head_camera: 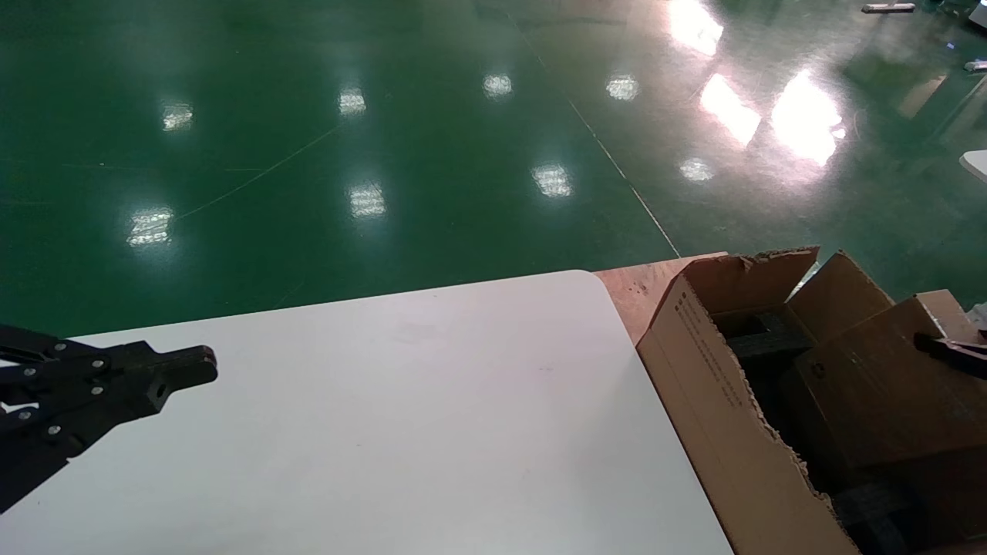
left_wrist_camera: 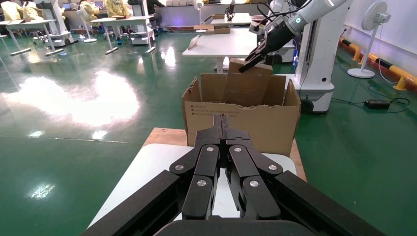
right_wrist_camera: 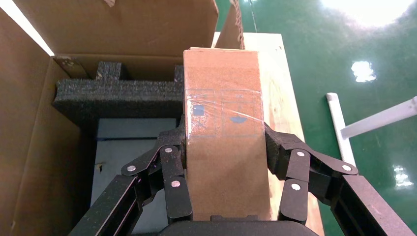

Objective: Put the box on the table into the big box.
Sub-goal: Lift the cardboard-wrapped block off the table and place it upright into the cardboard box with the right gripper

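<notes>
Gripping box (right_wrist_camera: 223, 132) over big box (right_wrist_camera: 29, 123)

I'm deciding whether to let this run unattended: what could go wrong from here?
1. The right gripper holds the box over the big box; let go here, it may land tilted on the black foam.
2. On the way down the box could catch the carton's torn rim.

The left gripper sits shut over the table, clear of this.

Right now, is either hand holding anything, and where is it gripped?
The right hand grips the box by its two long sides, over the big box. The left hand holds nothing.
</notes>
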Controlling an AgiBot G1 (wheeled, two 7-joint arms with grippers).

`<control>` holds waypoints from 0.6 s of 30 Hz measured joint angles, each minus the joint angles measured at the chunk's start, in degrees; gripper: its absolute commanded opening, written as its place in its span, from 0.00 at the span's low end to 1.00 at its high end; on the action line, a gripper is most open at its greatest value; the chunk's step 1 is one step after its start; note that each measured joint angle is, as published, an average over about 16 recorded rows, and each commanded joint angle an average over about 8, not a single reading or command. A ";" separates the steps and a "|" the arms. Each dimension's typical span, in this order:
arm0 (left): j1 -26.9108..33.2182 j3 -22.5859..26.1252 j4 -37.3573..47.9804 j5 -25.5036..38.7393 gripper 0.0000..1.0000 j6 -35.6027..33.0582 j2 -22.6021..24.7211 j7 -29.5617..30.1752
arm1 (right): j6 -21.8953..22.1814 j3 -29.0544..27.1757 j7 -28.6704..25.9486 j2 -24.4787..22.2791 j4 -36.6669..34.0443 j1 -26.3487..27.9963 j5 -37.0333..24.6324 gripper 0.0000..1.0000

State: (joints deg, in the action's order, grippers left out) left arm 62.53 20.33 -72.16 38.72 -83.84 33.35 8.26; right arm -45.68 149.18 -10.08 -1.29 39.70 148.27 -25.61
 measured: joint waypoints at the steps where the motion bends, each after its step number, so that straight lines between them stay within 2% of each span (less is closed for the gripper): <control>1: 0.00 0.00 0.00 0.00 0.00 0.00 0.00 0.00 | 0.34 0.46 0.15 0.09 0.14 -0.28 0.69 0.00; 18: 0.00 0.01 0.00 -0.01 0.00 0.00 0.00 0.00 | 4.77 6.39 4.00 2.74 0.73 -6.26 13.78 0.00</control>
State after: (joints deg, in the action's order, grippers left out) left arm 62.53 20.34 -72.16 38.71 -83.84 33.35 8.25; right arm -40.91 155.57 -6.08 1.45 40.43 142.01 -11.83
